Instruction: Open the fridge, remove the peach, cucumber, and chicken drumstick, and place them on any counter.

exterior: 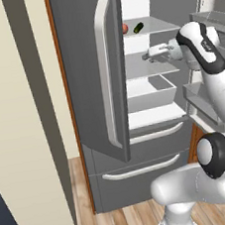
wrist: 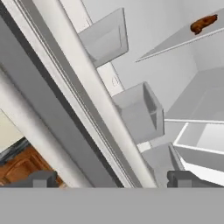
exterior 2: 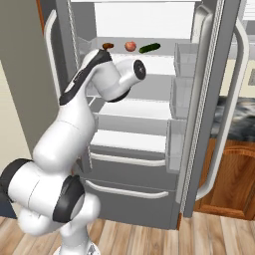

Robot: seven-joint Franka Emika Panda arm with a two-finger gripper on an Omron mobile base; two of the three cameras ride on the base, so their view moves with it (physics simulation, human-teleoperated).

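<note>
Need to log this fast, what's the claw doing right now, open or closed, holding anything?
Claw: open and empty, inside the fridge by the door bins.

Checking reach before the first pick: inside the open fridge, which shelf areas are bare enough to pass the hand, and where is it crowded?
The top shelf is the crowded one: chicken drumstick, peach and cucumber sit in a row. The shelves below it, down to the white drawer, look bare. The gripper, fingers open, is at the second shelf.
</note>
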